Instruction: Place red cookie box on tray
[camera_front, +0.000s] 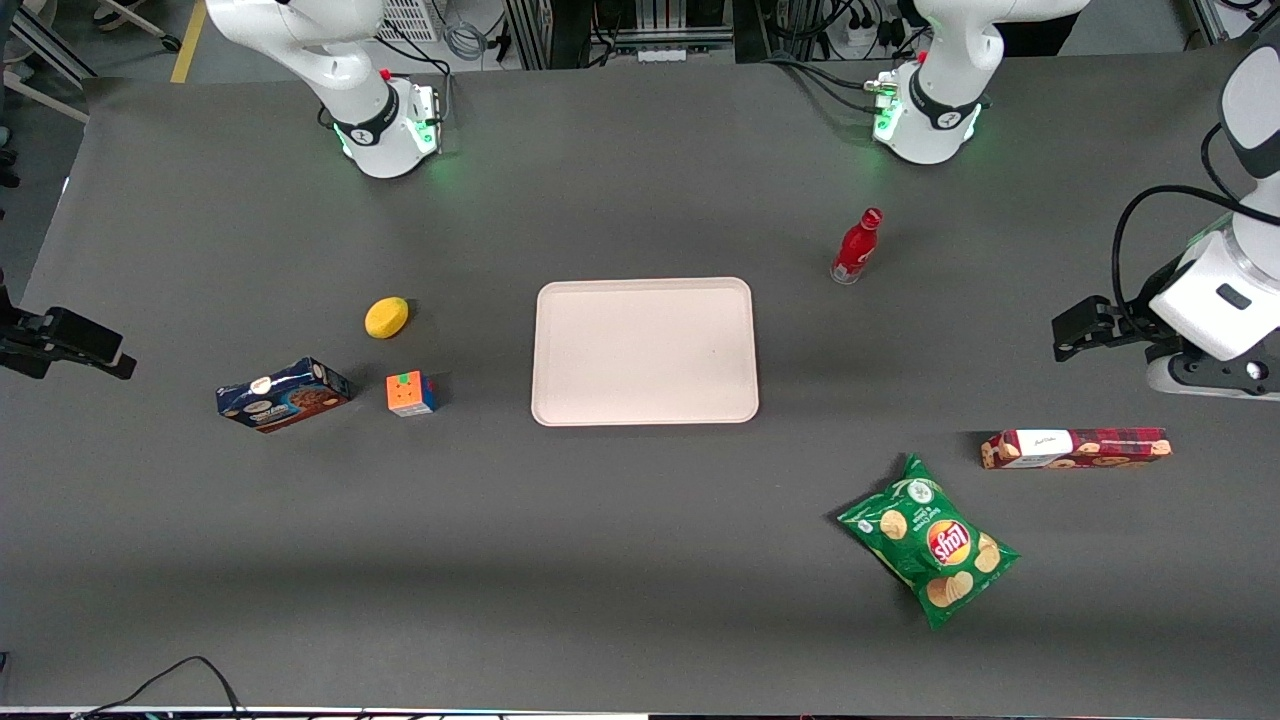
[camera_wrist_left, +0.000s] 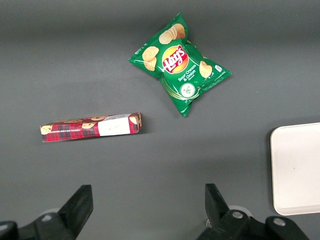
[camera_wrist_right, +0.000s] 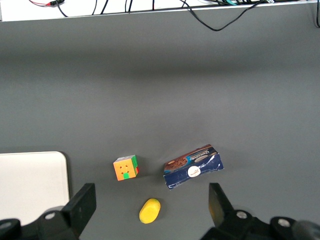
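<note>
The red cookie box (camera_front: 1075, 448) lies flat on the dark table toward the working arm's end, and also shows in the left wrist view (camera_wrist_left: 90, 126). The tray (camera_front: 645, 350) lies at the middle of the table with nothing on it; one end of it shows in the left wrist view (camera_wrist_left: 300, 170). My left gripper (camera_front: 1066, 334) hangs above the table, a little farther from the front camera than the box and apart from it. In the left wrist view the gripper (camera_wrist_left: 148, 190) is open and holds nothing.
A green chips bag (camera_front: 928, 540) lies beside the red cookie box, nearer the front camera. A red bottle (camera_front: 856, 247) stands beside the tray, farther from the front camera. A dark blue cookie box (camera_front: 283, 394), a colour cube (camera_front: 411, 393) and a lemon (camera_front: 386, 317) lie toward the parked arm's end.
</note>
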